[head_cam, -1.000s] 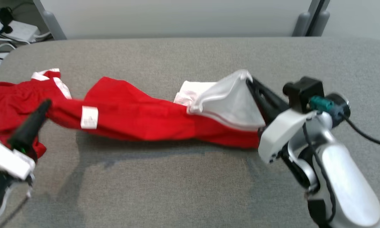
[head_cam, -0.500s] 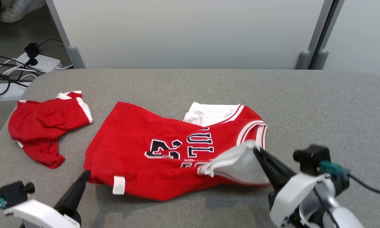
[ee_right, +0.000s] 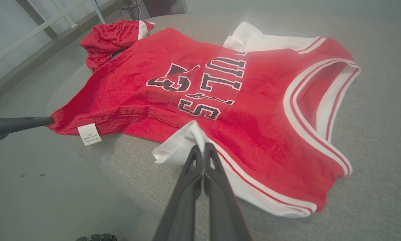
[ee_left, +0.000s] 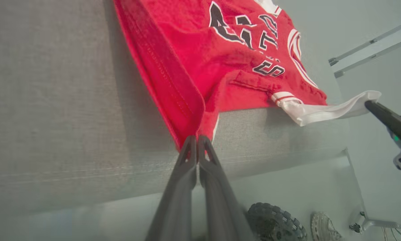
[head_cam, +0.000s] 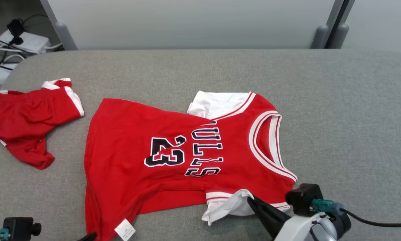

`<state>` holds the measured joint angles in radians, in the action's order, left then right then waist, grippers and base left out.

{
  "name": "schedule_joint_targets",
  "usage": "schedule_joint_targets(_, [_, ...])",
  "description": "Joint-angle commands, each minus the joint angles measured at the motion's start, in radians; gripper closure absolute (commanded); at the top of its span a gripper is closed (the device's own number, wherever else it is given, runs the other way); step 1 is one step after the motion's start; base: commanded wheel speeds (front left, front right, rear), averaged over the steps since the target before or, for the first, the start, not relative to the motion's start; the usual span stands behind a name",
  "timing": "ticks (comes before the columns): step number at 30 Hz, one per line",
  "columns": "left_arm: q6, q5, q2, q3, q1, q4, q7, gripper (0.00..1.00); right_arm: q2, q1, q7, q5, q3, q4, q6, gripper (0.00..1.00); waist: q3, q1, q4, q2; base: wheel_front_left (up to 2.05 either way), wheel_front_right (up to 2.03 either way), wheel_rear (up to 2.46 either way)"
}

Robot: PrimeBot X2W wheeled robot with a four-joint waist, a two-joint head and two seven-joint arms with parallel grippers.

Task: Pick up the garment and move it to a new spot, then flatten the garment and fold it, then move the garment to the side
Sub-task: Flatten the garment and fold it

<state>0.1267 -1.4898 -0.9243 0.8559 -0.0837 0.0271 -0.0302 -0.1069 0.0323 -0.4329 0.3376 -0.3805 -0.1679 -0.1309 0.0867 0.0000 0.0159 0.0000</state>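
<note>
Grey tabletop, jersey lying long-ways left to right. Its hem corner is pinched tight in the left gripper, near sleeve in the right gripper.

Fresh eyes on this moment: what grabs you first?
A red jersey lettered 23 and BULLS lies spread across the middle of the grey table. The right gripper is shut on its white sleeve at the near edge, and the left gripper is shut on its bottom hem. Crumpled red shorts sit at the table's left end.
</note>
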Motion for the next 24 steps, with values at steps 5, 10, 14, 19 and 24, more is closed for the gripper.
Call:
schedule_joint_targets(5, [0.004,-0.025,-0.008,0.003,-0.168,0.011,0.181,1.0,0.053,-0.203,-0.072,-0.108,-0.034,0.095,0.0,1.0,0.204,0.0,-0.009,0.0,0.0,0.0,0.0])
schedule_joint_targets(10, [0.004,-0.124,0.013,-0.093,-0.474,0.122,0.391,1.0,0.056,-0.573,-0.02,0.057,0.107,0.271,0.0,1.0,0.357,0.0,-0.018,0.0,0.0,0.0,0.0])
schedule_joint_targets(14, [0.004,-0.028,0.039,-0.353,-0.851,0.155,0.118,1.0,0.056,-0.964,0.26,0.066,0.29,0.392,0.0,1.0,0.366,0.0,-0.038,0.0,0.0,0.0,0.0])
schedule_joint_targets(19, [0.004,0.037,0.037,-0.449,-1.043,0.089,-0.067,1.0,0.056,-1.214,0.439,0.027,0.364,0.486,0.0,1.0,0.32,0.0,-0.058,0.0,0.0,0.0,0.0])
schedule_joint_targets(24, [0.004,-0.023,0.005,-0.428,-1.013,0.064,-0.084,1.0,0.057,-1.266,0.436,0.055,0.362,0.518,0.0,1.0,0.319,0.0,-0.078,0.0,0.0,0.0,0.0])
